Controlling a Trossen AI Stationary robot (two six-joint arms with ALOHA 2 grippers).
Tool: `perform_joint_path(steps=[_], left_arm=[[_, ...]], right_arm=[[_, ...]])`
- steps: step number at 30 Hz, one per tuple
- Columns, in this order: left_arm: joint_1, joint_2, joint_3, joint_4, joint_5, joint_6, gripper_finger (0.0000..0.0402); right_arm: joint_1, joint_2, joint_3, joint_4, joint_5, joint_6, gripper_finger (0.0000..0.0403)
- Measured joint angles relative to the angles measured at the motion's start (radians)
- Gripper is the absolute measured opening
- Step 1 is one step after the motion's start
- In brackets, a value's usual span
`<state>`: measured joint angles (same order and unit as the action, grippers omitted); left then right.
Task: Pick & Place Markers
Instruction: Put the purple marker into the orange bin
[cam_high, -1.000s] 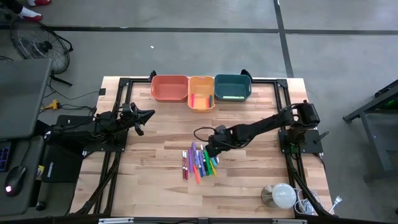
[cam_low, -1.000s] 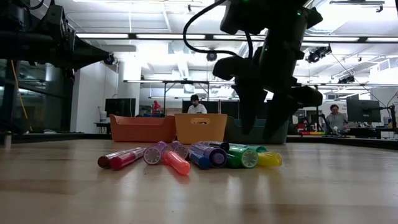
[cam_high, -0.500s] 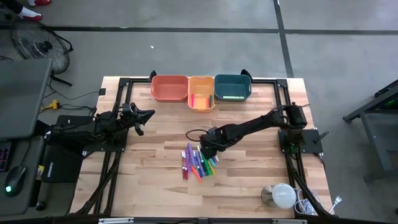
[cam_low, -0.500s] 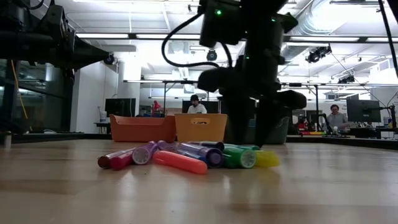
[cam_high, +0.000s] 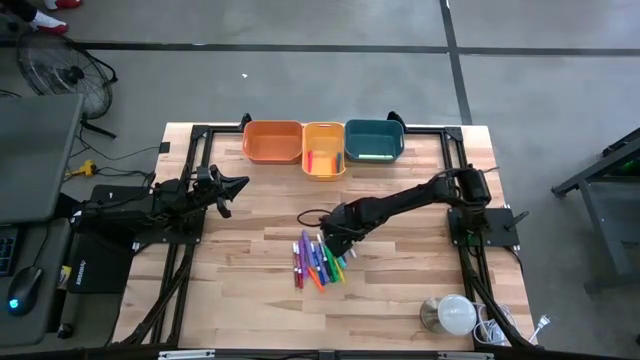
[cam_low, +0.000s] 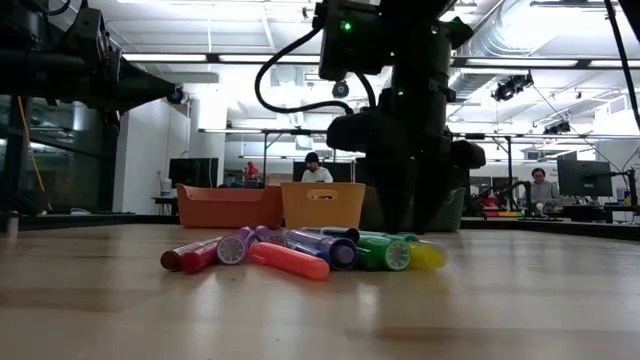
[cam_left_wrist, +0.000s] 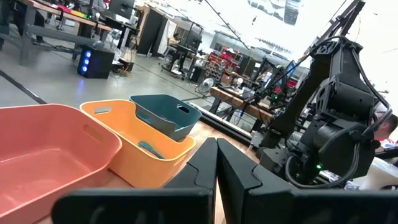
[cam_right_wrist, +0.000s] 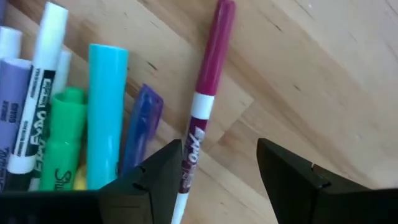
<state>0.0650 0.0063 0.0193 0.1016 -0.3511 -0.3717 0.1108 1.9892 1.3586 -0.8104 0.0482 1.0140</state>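
Observation:
The markers (cam_high: 318, 262) lie in a loose row on the table's middle; the low view shows their capped ends (cam_low: 300, 252). My right gripper (cam_high: 332, 240) is low over the row's far right end, open, fingers pointing down (cam_low: 412, 215). In its wrist view (cam_right_wrist: 217, 186) a magenta marker (cam_right_wrist: 208, 81) lies between the fingers, close beside one of them. A blue marker (cam_right_wrist: 140, 127), a cyan marker (cam_right_wrist: 106, 106) and a green marker (cam_right_wrist: 65, 137) lie alongside. My left gripper (cam_high: 232, 186) waits shut at the table's left (cam_left_wrist: 216, 168). My right gripper comes at the markers from above with its fingers apart. One finger (cam_right_wrist: 152, 183) stands right at the magenta marker's white barrel (cam_right_wrist: 189, 152), and the picture's lower edge cuts off the marker's end. I cannot tell whether they touch. The marker lies flat on the table.
Three bins stand along the far edge: orange (cam_high: 272, 141), yellow (cam_high: 323, 150) holding a few markers, teal (cam_high: 373, 140) with a green one. A white round lamp (cam_high: 455, 315) sits at the near right corner. A black cable (cam_high: 308, 214) loops off the right wrist.
My right gripper has barely moved and is still low over the far right end of the marker row. A coral marker that pointed at the near edge has turned to lie crosswise at the front of the row.

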Motion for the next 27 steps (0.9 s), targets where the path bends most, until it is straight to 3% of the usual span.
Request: perform_joint_path(steps=[10, 27], left_arm=[[0.000, 0.000, 0.000, -0.001, 0.000, 0.000, 0.0003], [0.000, 0.000, 0.000, 0.000, 0.000, 0.000, 0.0003]], right_arm=[[0.015, 0.050, 0.005, 0.019, -0.033, -0.081, 0.0197], [0.035, 0.053, 0.002, -0.002, -0.040, -0.040, 0.0197]])
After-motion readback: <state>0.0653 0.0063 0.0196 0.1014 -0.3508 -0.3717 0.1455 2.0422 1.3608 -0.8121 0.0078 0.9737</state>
